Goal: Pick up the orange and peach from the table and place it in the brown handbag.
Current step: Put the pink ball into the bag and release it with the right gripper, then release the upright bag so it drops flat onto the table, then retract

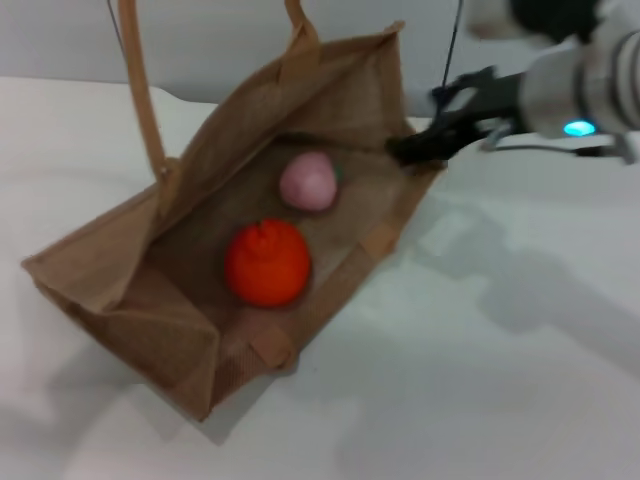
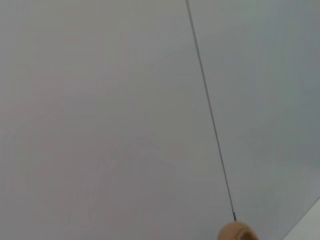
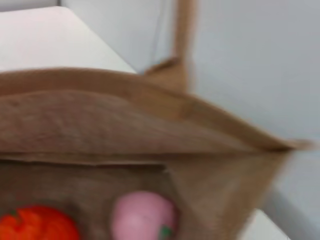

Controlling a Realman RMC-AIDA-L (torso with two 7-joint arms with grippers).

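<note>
The brown handbag (image 1: 130, 290) lies on its side on the white table (image 1: 480, 380), open toward me. The orange (image 1: 267, 262) and the pink peach (image 1: 308, 181) lie inside it, the peach behind the orange. My right gripper (image 1: 420, 135) is at the bag's right rim, just outside it, open and empty. In the right wrist view the bag's rim (image 3: 100, 115) fills the picture, with the peach (image 3: 142, 216) and the orange (image 3: 35, 225) below it. My left gripper is out of view.
One strap handle (image 1: 140, 90) rises taut out of the top of the head view; its tan end (image 2: 237, 232) shows in the left wrist view against a grey wall. A thin dark wall seam runs there.
</note>
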